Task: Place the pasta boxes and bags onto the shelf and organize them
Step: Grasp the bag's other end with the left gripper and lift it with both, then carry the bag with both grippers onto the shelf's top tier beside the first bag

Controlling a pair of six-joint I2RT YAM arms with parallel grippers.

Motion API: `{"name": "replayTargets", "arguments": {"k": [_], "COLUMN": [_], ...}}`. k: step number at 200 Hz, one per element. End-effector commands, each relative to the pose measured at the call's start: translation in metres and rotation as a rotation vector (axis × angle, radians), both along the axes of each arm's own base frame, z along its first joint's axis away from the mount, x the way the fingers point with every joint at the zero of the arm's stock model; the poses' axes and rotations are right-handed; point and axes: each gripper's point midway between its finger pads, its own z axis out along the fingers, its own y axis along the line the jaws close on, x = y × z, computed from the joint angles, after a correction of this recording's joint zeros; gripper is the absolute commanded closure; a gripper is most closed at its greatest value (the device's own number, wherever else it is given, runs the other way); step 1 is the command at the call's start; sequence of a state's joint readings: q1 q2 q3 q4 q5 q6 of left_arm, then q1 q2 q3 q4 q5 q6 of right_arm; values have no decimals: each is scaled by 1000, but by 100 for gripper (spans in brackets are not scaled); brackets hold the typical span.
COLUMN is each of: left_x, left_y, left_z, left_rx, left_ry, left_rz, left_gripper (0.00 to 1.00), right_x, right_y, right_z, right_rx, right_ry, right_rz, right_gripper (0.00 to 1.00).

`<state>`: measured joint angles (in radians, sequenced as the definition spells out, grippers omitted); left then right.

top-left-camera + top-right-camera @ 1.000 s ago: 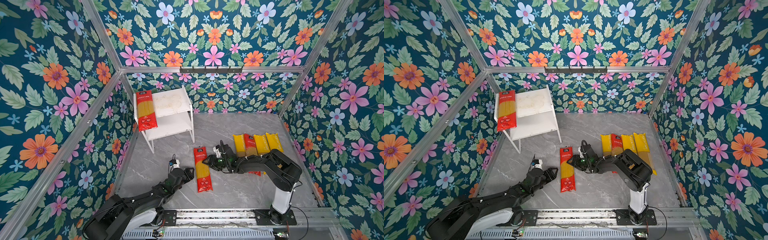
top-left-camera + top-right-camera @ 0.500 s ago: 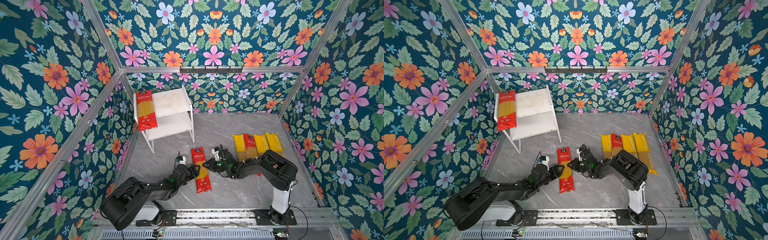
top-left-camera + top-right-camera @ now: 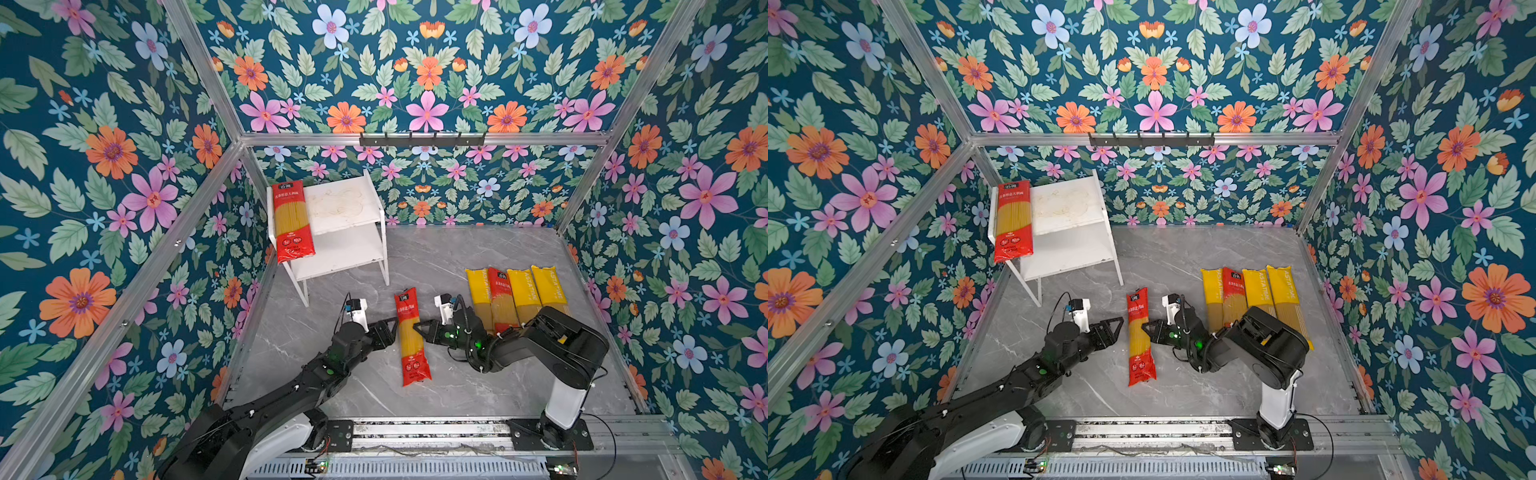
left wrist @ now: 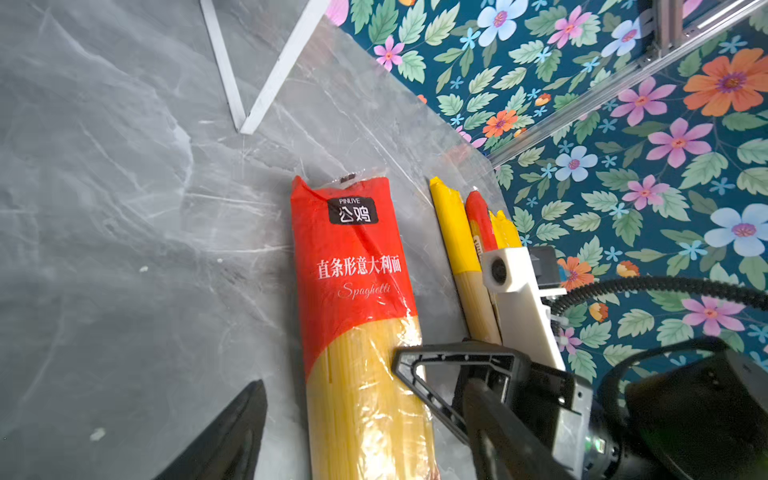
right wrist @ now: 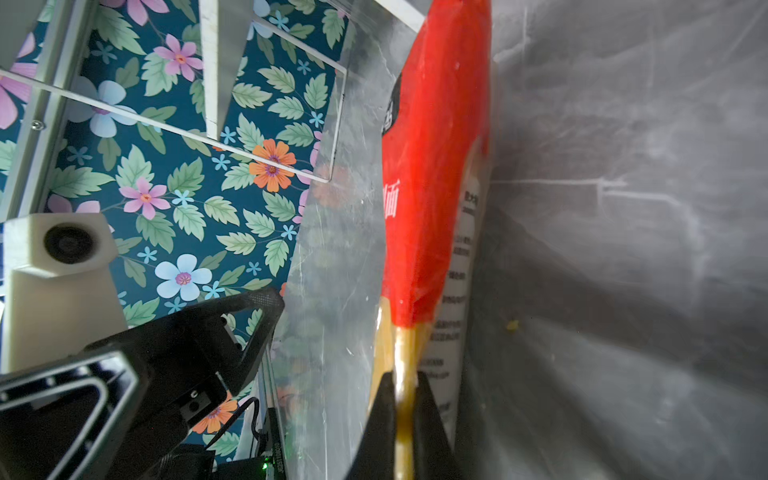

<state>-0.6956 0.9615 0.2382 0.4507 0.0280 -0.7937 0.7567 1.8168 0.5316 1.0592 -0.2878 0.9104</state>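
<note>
Red-ended clear plastic spaghetti bag [image 3: 409, 332] lies on grey marble tabletop [image 3: 457, 257], close to the white two-tier shelf [image 3: 345, 249]; right gripper [image 3: 417, 328] clamps its edge, likely to lift it; left gripper [image 3: 390, 328] alongside, jaws apart.

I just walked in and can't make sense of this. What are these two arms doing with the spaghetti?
The right tool is shut on the edge of a red-ended spaghetti bag that lies on the grey floor between the arms. The left tool stands open close beside the bag's other side. A second red-ended bag already lies on the white shelf, on its top board and overhanging the front. Four more bags lie in a row on the floor by the right arm.
</note>
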Motion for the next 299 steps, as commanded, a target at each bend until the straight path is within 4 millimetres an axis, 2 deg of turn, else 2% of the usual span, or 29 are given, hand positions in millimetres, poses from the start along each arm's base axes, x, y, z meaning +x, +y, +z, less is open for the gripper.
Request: {"name": "replayTargets", "arguments": {"k": [1,37,41,45,68,86,123,144,181,212,257,286,299], "left_x": [-4,-9,-10,-10,-14,-17,-29,-31,-32,-44,-45,-49,-48], "left_y": [-6,-20,-21,-22,-23,-20,-39,-43,-45,-47,-46,-47,-46], "left_z": [12,30,32,35,53,70,111,129,159,181,189,187,186], "left_rx": [40,-15,-22,-29,-50,-75,-139,-161,-221,-292,-330,-332,-338], "left_ry": [-104,-199,-208,-218,-295,-374,-486,-535,-600,-670,-679,-665,-654], "left_rz": [-72,-148,-156,-165,-186,-184,-312,-355,-409,-483,-507,-528,-520], "left_gripper": [23,22,22,22,20,16,15,15,16,19,31,50,56], "right_x": [8,5,4,2,-7,-10,-20,-30,-45,-57,-50,-32,-27], "right_y": [3,0,1,-1,-2,-5,-6,-4,0,6,10,11,11], "right_z": [63,102,102,117,150,179,244,278,315,329,328,319,315], "right_rx": [128,124,112,125,118,140,241,285,385,463,502,508,512], "right_ry": [-266,-404,-410,-445,-559,-632,-738,-792,-827,-817,-779,-701,-678], "right_rz": [3,39,48,53,99,123,217,271,357,463,487,449,437], "right_gripper": [100,100,100,100,100,100,100,100,100,100,100,100,100]}}
